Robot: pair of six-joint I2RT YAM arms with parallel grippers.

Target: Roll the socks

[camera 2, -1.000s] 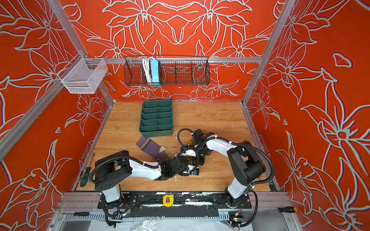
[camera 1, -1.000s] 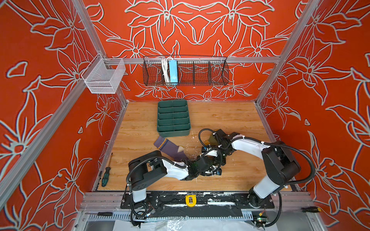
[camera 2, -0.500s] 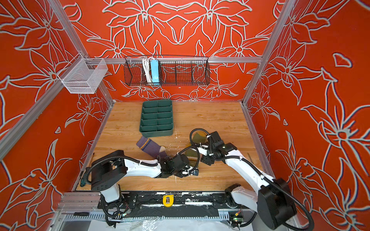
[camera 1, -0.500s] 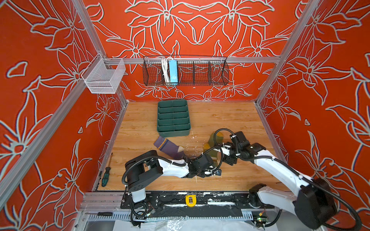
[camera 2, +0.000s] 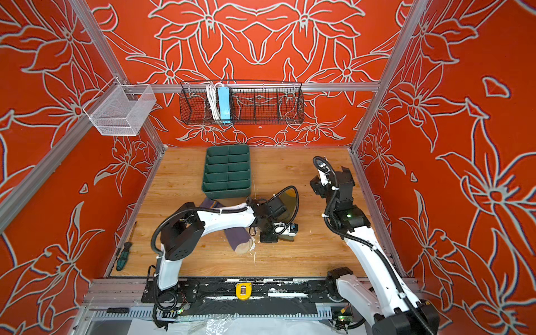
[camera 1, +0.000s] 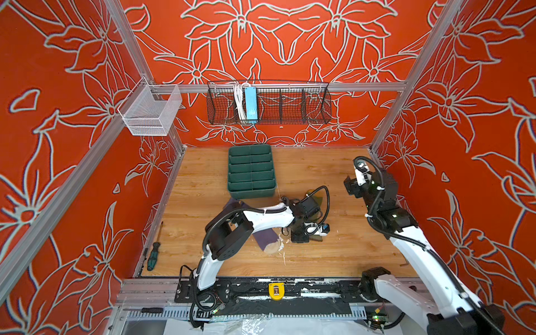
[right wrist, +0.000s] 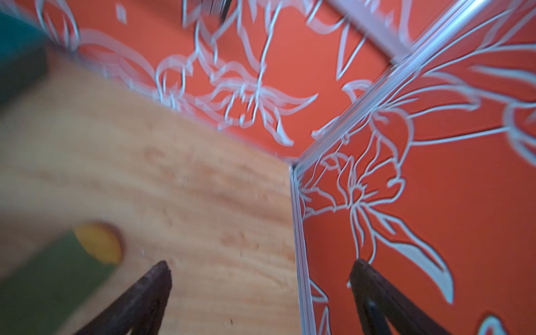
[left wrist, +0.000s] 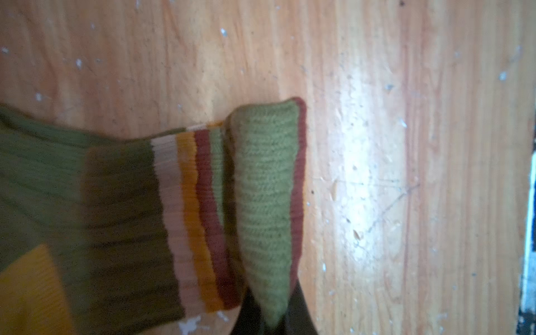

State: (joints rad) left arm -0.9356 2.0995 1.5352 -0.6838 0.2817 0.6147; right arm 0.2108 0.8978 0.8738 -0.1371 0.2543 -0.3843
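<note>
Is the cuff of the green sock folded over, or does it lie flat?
Folded over. In the left wrist view the cuff of the green sock is turned back over itself, pinched by the shut left gripper.

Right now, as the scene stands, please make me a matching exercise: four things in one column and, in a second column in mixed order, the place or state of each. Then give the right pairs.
Column 1
1. left tool
2. right tool
3. green tray
4. screwdriver

Column 2
a. lies at the left edge of the table
b. open, holding nothing, raised above the right side of the table
c. shut on the folded cuff of the olive-green sock
d. stands at the back of the table

Pairs: 1-c, 2-b, 3-d, 4-a
</note>
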